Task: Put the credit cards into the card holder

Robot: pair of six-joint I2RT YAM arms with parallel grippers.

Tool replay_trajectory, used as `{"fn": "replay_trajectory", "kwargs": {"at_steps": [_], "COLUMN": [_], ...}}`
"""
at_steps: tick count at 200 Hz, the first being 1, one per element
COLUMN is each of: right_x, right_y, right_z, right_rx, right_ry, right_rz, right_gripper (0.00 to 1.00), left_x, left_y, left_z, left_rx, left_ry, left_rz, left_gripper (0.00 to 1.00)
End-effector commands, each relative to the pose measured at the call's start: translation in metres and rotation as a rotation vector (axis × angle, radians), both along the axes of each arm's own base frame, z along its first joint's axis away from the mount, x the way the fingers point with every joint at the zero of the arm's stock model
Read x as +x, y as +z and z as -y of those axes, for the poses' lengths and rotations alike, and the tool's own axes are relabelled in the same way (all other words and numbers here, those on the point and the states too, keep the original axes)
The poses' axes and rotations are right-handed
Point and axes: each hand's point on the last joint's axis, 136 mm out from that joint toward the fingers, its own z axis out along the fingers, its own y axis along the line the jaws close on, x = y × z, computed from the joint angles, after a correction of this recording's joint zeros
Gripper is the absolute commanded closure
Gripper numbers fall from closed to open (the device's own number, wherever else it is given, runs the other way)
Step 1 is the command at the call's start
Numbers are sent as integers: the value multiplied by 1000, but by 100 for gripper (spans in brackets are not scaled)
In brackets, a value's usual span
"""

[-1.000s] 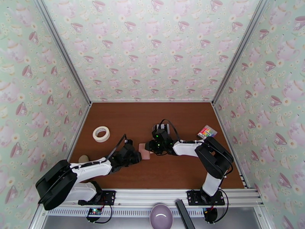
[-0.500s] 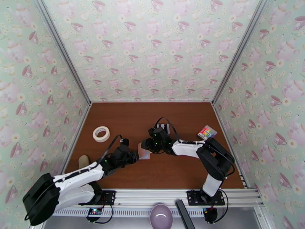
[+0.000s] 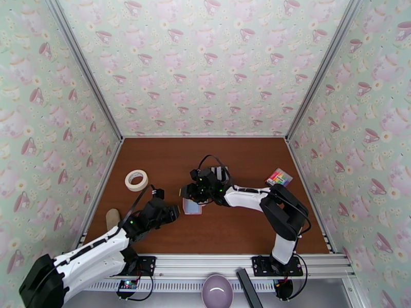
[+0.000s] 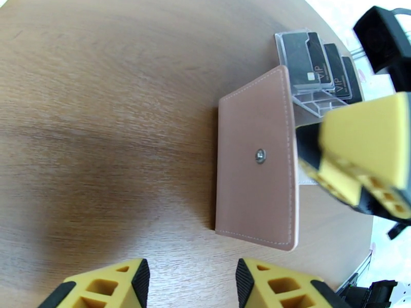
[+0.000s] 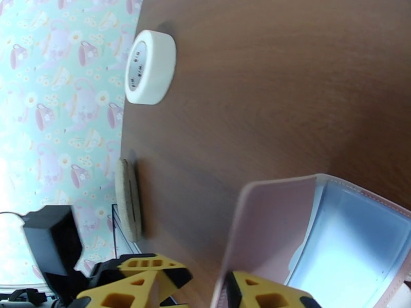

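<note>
Cards (image 4: 308, 62) stand past the spread left claw (image 4: 190, 275), so it should reach over the card holder (image 4: 254, 160) while the right claw (image 5: 210, 286), grip too hidden to tell, props its flap.

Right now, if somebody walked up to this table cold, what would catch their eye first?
The pink card holder at mid-table, its cover lifted off pale blue pockets at the right gripper, with the left gripper open just short of it. Just beyond it, black credit cards stand in a clear rack, and a white tape roll lies off to the left.
</note>
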Motion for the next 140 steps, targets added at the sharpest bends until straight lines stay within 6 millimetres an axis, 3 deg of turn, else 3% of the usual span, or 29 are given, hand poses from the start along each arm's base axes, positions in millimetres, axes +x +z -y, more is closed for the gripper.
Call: {"fn": "replay_trajectory", "kwargs": {"at_steps": [1,27,70,140], "right_x": [-1,-1,-1,1], "right_y": [0,-3,-4,-2], "right_z": [-8,-9,-14,-17], "right_rx": [15,21,45,55], "right_ry": [11,14,19,17], "right_rz": [-22,-32,-48,-46], "right_gripper": [60,60,59,59], "left_x": [0,4,12,15], "left_y": [9,21,19,44], "left_z": [4,14,29,31], "left_rx": [-30,-55,-27,-49], "left_ry": [-35,-76,-135,-140], "left_rz": [43,79,68,160], "left_gripper": [50,50,54,53]}}
